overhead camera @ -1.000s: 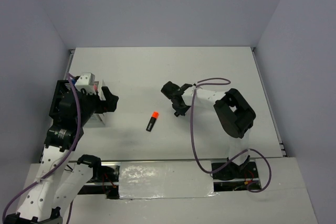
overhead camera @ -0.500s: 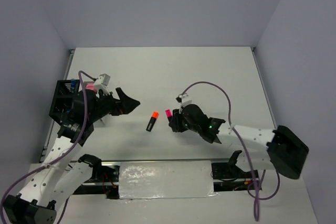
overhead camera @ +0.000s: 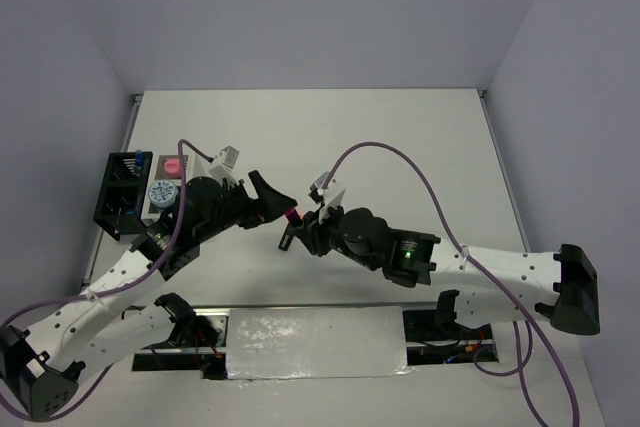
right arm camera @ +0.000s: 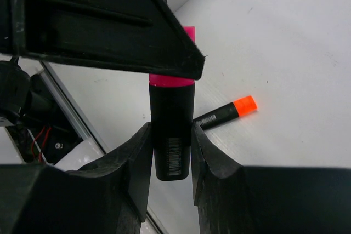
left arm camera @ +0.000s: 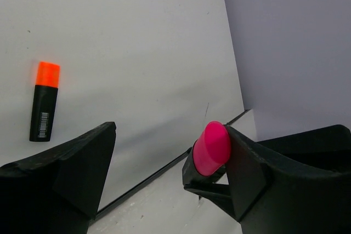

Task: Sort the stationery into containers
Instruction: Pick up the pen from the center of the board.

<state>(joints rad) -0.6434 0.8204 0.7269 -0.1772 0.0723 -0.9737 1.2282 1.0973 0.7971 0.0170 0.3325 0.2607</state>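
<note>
My right gripper [right arm camera: 171,131] is shut on the black body of a pink-capped highlighter [right arm camera: 171,108] and holds it roughly level above the table. Its pink cap [left arm camera: 214,149] sits between the open fingers of my left gripper [left arm camera: 170,135], touching the right-hand finger. In the top view the two grippers meet at mid-table, left [overhead camera: 275,202] and right [overhead camera: 303,232]. An orange-capped highlighter [left arm camera: 45,101] lies flat on the table beneath them. At far left stand the black pen holder [overhead camera: 118,197] and the white box [overhead camera: 186,170], with a pink jar [overhead camera: 173,165] and a round tin [overhead camera: 161,192] in it.
Both arms stretch across the near half of the table, and a purple cable [overhead camera: 400,162] loops above the right arm. The table's front edge with its metal rail [overhead camera: 310,312] runs just below the grippers.
My right gripper carried the pink highlighter left, to mid-table. My left gripper swung right, away from the white box, and now has its fingers around the cap.
</note>
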